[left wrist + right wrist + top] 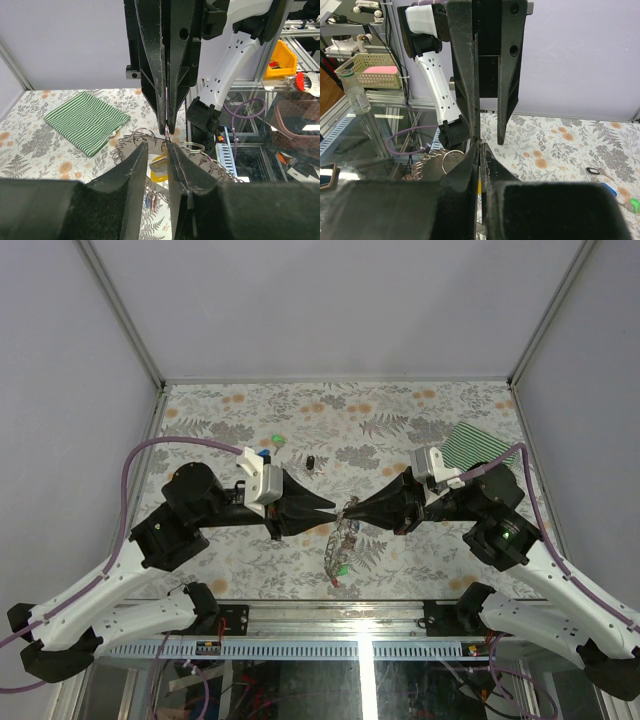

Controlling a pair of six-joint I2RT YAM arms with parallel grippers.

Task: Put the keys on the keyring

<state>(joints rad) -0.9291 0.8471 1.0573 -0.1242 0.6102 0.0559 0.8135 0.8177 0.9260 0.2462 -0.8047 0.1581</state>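
Top view: left end effector (334,506) narrowly parted, right end effector (352,510) closed, tips meeting; keyring (343,536) just beneath them.
Left wrist: keyring lies just beyond the tips; yellow key (157,171) beneath.
Right wrist: loose keys (598,172) on counter (555,145), rightward.

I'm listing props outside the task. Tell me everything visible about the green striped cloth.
The green striped cloth is a folded rectangle of soft-looking fabric with thin green and white stripes. It lies flat on the floral table, near its far right corner, beyond the right arm. From above, that arm's wrist and purple cable hide its near edge; nothing lies on it.
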